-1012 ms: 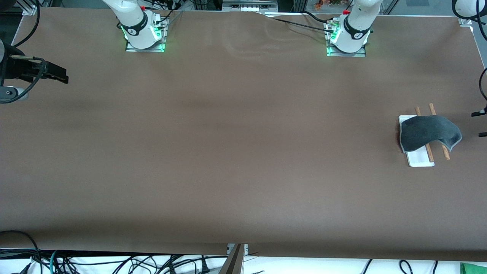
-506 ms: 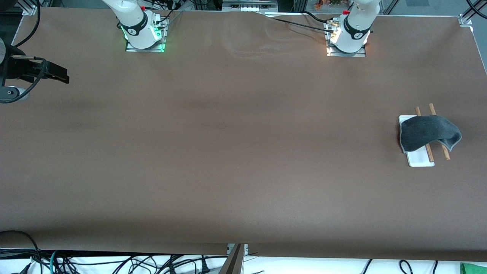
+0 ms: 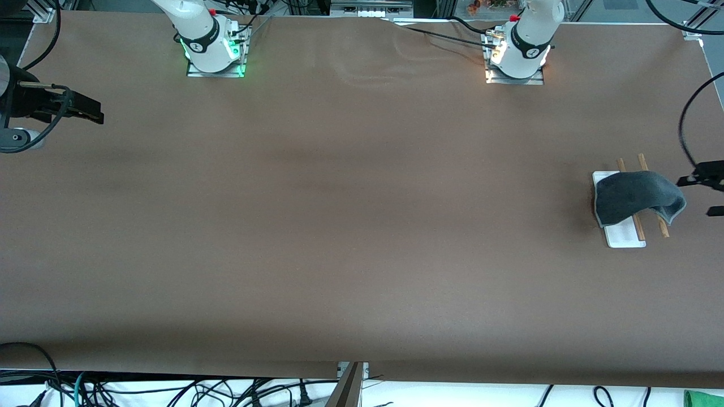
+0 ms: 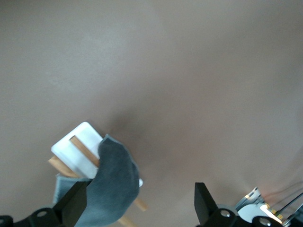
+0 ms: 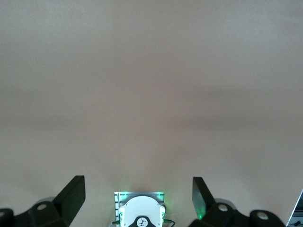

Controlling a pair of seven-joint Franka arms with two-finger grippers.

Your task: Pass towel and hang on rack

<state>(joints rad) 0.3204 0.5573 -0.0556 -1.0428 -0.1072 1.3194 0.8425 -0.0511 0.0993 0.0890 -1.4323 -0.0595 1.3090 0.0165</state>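
The towel [image 3: 636,195] shows its dark grey face and lies draped over the two brown rods of the rack [image 3: 625,237], whose white base sits at the left arm's end of the table. My left gripper [image 3: 703,195] hangs open and empty just past the towel, toward the table's end. In the left wrist view the towel [image 4: 113,189] and the rack [image 4: 78,146] lie below the open left gripper [image 4: 138,201]. My right gripper [image 3: 93,113] waits open and empty over the right arm's end of the table. The right wrist view shows bare table and a white arm base between the fingers of the right gripper [image 5: 137,189].
The two arm bases [image 3: 215,48] [image 3: 517,53] stand along the table edge farthest from the front camera. A green cloth [image 3: 704,398] and loose cables [image 3: 169,390] lie off the table's nearest edge. Brown table surface [image 3: 350,215] stretches between the arms.
My left gripper has come in from the table's end toward the rack. The lamp on the left arm's base went from green to white. Towel, rack and right gripper have not moved.
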